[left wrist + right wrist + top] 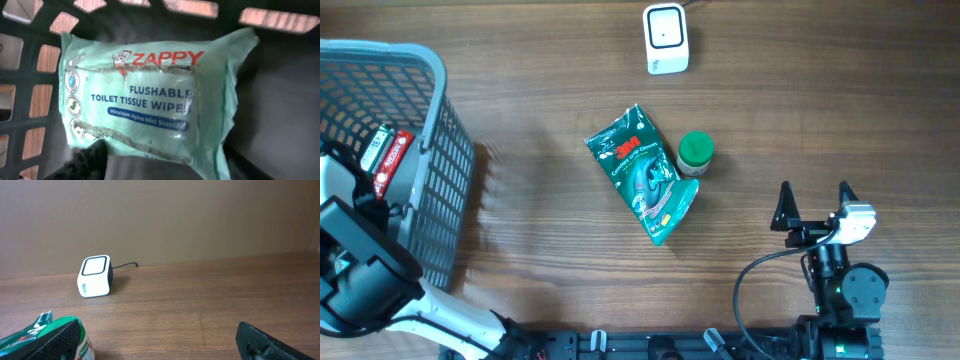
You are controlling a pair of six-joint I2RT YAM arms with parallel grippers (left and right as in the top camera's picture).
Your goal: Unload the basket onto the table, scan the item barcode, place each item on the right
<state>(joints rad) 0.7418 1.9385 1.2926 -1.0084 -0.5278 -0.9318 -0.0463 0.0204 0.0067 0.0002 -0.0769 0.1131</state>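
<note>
In the left wrist view a mint-green pack of Zappy toilet tissue wipes [150, 95] lies on the floor of the dark basket [280, 100]. My left gripper [160, 172] is right over the pack's near edge. Its left finger [90, 160] touches the pack's lower left corner, and the other finger does not show clearly. The white barcode scanner [666, 38] stands at the far middle of the table, and it also shows as the scanner [95, 276] in the right wrist view. My right gripper [815, 205] [160, 342] hovers open and empty at the near right.
The grey basket [445, 170] fills the left side, with a red pack [388, 155] inside and my left arm [360, 260] reaching into it. A green 3M pack [642, 172] and a green-lidded jar [695, 152] lie mid-table, and the jar [80, 345] sits well to the left of the right gripper.
</note>
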